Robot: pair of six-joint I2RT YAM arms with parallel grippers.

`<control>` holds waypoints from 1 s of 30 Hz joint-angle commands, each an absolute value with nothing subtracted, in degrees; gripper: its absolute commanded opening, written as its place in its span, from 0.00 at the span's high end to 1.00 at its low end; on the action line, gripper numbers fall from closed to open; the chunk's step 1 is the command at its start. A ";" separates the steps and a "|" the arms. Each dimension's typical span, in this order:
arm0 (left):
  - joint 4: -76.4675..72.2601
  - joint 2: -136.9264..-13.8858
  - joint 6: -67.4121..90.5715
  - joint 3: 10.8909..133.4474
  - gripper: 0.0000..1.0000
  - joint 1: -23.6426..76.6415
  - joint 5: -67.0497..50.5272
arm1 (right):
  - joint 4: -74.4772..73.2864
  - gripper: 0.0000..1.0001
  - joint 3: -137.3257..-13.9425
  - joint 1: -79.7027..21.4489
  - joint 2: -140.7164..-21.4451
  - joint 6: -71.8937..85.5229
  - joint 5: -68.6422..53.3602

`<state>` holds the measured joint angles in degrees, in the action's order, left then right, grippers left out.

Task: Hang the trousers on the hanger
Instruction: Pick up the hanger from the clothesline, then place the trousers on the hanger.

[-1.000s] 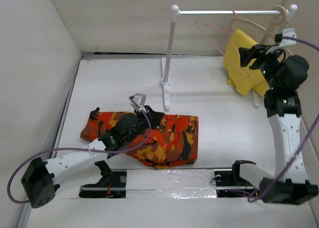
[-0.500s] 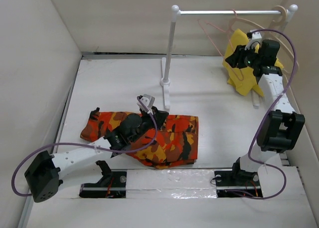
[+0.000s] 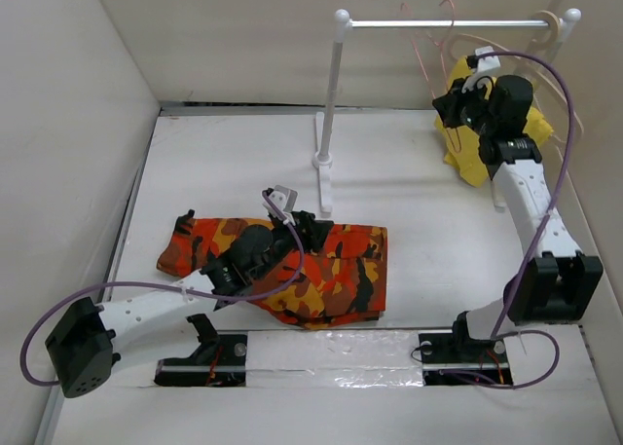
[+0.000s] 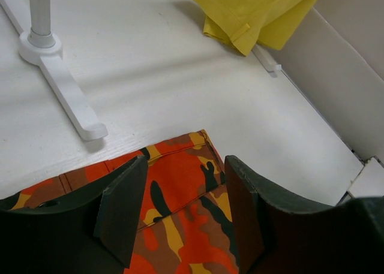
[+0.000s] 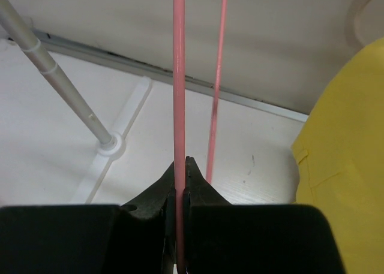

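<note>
Two arms, each with one tool, work over a flat white surface (image 3: pixel 224 163) enclosed by pale, plain walls. One pair of trousers (image 3: pixel 336 270), soft cloth in orange, red, yellow, brown and black camouflage print, lies folded and flat at the near centre-left of the surface. The left tool (image 4: pixel 183 172) stands over the trousers with its dark pads parted and nothing between them. One white rack (image 3: pixel 331 104), made of round tube with a flat foot, stands at the far centre. Two hangers are counted at its rail: one thin pink wire hanger (image 5: pixel 179 94) and one thicker beige wooden hanger (image 3: pixel 552 21) at the far right. The right tool (image 5: pixel 182 166) is clenched on a straight run of the pink wire. One plain yellow cloth (image 3: pixel 477 158) hangs just behind the right tool.
</note>
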<state>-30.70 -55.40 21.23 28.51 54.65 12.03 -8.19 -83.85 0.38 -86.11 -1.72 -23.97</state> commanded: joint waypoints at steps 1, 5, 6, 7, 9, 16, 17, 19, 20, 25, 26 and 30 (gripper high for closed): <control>-34.54 -56.42 20.57 28.21 0.48 54.84 13.53 | -2.91 1.00 -80.61 -0.88 -78.32 -1.24 -15.92; -34.63 -58.18 21.27 29.44 0.48 54.84 14.24 | -2.28 1.00 -71.31 -2.02 -73.40 -0.18 -13.62; -34.63 -58.62 21.44 29.97 0.47 54.84 13.28 | -2.02 1.00 -69.54 -2.02 -71.82 -0.18 -13.62; -34.45 -58.80 21.53 31.54 0.46 54.84 12.49 | -1.67 1.00 -67.69 -2.02 -70.85 -0.18 -13.62; -33.23 -59.58 21.80 33.30 0.45 54.84 10.82 | 2.17 1.00 -60.95 -2.02 -69.27 1.84 -14.76; -29.54 -65.12 21.53 45.84 0.44 56.69 12.04 | 6.94 1.00 -45.47 -8.51 -62.58 4.57 -11.87; -28.49 -66.26 21.36 47.36 0.44 57.47 12.48 | 7.03 1.00 -44.13 -10.96 -61.62 4.57 -11.43; -27.60 -70.39 20.66 52.79 0.44 58.27 13.18 | 5.98 1.00 -41.94 -13.17 -60.74 4.92 -9.15; -26.64 -72.05 20.31 54.56 0.44 58.97 13.53 | 6.50 1.00 -39.49 -14.14 -60.30 5.53 -8.71; -23.47 -84.09 19.95 67.55 0.45 58.97 14.24 | 7.73 1.00 -34.55 -18.18 -57.75 7.38 -8.17; -22.34 -85.76 19.69 69.41 0.45 58.97 13.98 | 8.26 1.00 -33.93 -18.89 -57.57 7.99 -8.43; -18.38 -94.63 18.81 78.29 0.46 59.50 17.47 | 7.22 1.00 -32.78 -20.74 -56.78 7.82 -8.17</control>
<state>-21.52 -91.59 20.27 72.66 59.16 14.37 2.94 -32.67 -19.53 -58.41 7.25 -9.32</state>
